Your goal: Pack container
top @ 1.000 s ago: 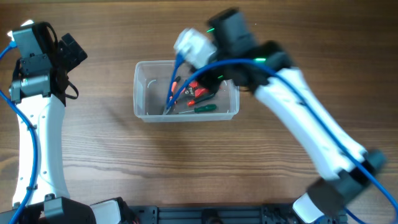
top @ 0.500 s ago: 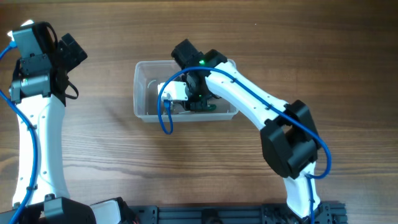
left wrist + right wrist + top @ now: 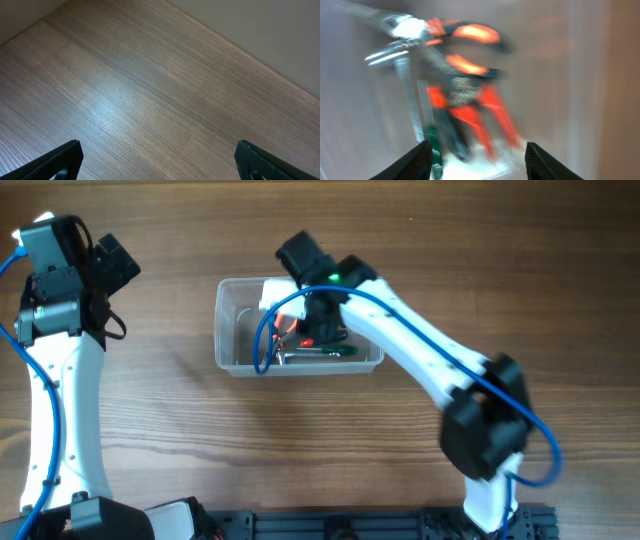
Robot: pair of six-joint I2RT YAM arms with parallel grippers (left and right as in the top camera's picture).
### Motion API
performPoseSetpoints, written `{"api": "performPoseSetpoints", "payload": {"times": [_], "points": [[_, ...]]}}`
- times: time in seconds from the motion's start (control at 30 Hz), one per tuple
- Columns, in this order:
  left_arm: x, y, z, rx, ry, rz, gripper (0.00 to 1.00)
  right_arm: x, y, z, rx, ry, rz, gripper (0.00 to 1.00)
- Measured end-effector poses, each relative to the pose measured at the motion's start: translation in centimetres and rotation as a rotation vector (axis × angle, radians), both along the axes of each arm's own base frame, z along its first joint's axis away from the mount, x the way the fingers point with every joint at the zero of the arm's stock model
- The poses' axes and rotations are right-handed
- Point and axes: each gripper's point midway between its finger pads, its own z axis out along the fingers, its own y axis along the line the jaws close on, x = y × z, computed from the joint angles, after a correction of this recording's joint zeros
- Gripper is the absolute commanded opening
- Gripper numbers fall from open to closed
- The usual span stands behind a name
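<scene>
Container point(image 3: 232, 330): clear bin, mid-table point(image 3: 150, 420), holding red-handled pliers point(image 3: 465, 62) and a green-handled screwdriver point(image 3: 335, 352). Right gripper point(image 3: 477, 162): fingers spread wide, nothing held, over the tools; view blurred. Left gripper point(image 3: 159, 162): spread, empty, over the tabletop, well apart from the bin.

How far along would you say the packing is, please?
Done: red-handled pliers and a green-handled screwdriver lie inside the clear plastic rectangular bin. In hand: nothing; the jaws of the right arm hover open above them. Left: nothing else to pack shows overhead.
</scene>
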Motion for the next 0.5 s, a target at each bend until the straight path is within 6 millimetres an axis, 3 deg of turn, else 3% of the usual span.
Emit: {"api": "performPoseSetpoints", "payload": {"times": [0.07,0.1,0.13,0.2,0.3,0.37,0.4,0.5], "points": [[0.0,0.0,0.0,0.0,0.0,0.0,1.0,0.9,-1.0,4.9,0.039,-0.127,-0.071,0.73],[0.0,0.0,0.0,0.0,0.0,0.0,1.0,1.2,-1.8,8.9,0.088,-0.219,-0.119,0.83],[0.0,0.0,0.0,0.0,0.0,0.0,1.0,1.2,-2.4,11.4,0.125,-0.271,-0.154,0.96],[0.0,0.0,0.0,0.0,-0.001,0.0,1.0,1.1,-4.0,16.8,0.228,-0.375,-0.238,1.0],[0.0,0.0,0.0,0.0,0.0,0.0,1.0,-0.1,-8.0,24.1,0.396,-0.493,-0.401,0.99],[0.0,0.0,0.0,0.0,-0.001,0.0,1.0,-1.2,-10.4,26.7,0.462,-0.535,-0.489,0.94],[0.0,0.0,0.0,0.0,0.0,0.0,1.0,-1.8,-11.4,27.6,0.48,-0.551,-0.521,1.0],[0.0,0.0,0.0,0.0,-0.001,0.0,1.0,-4.0,-13.6,29.0,0.473,-0.573,-0.553,1.0]]}}
